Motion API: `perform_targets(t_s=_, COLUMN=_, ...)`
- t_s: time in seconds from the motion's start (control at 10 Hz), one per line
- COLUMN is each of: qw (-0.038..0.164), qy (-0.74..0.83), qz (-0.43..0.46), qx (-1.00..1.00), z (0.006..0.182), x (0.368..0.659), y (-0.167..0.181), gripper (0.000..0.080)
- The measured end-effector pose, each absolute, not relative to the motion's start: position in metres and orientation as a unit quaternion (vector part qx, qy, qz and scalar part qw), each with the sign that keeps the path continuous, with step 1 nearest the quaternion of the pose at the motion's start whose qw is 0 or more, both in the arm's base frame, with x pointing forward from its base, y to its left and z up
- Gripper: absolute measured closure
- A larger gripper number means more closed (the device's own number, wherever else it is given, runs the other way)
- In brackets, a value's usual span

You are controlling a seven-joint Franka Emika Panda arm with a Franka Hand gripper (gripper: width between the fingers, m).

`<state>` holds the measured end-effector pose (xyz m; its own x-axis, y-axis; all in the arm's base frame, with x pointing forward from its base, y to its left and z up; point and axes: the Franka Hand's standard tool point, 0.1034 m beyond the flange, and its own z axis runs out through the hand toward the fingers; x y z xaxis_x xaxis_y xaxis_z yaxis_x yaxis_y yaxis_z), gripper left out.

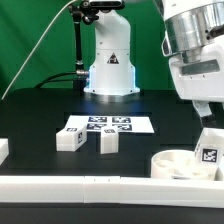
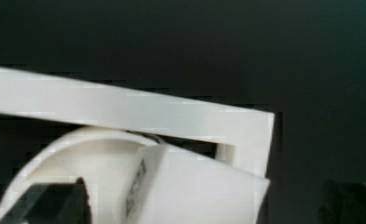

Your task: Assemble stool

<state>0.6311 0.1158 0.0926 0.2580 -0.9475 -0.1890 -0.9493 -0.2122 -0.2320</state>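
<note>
The stool's round white seat [image 1: 178, 164] lies at the exterior view's right, next to the front rail. One tagged leg [image 1: 208, 152] leans tilted on it. My gripper [image 1: 207, 118] hangs just above that leg, open and holding nothing. In the wrist view the leg [image 2: 206, 190] fills the space between my spread dark fingers [image 2: 16, 205], with the seat's curved rim [image 2: 82, 160] beside it. Two more legs [image 1: 70, 140] [image 1: 109, 143] lie on the black table in front of the marker board.
The marker board [image 1: 108, 125] lies mid-table before the robot's base [image 1: 108, 70]. A long white rail [image 1: 90, 185] runs along the front, and its corner [image 2: 198, 118] shows in the wrist view. A white block [image 1: 3, 150] sits at the left edge.
</note>
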Motion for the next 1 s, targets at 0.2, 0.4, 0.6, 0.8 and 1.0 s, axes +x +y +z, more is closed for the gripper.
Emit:
perform_targets(t_s=0.2, qw=0.128, qy=0.466, qz=-0.023, qx=-0.875, z=0.0967, x=0.6344, y=0.1172, gripper=0.015)
perform_targets(t_s=0.4, qw=0.121, qy=0.374, qz=-0.031, qx=-0.919, z=0.0942, x=0.6318, y=0.1187, gripper=0.015)
perform_targets(t_s=0.6, qw=0.119, qy=0.329, qz=-0.037, qx=-0.936, z=0.0939, x=0.6318, y=0.1178, gripper=0.015)
perform_targets(t_s=0.8, qw=0.116, qy=0.263, qz=-0.045, qx=-0.957, z=0.0936, x=0.6317, y=0.1168, gripper=0.015)
perform_targets(t_s=1.0, qw=0.101, qy=0.16, qz=-0.059, qx=-0.98, z=0.0921, x=0.6305, y=0.1169, gripper=0.015)
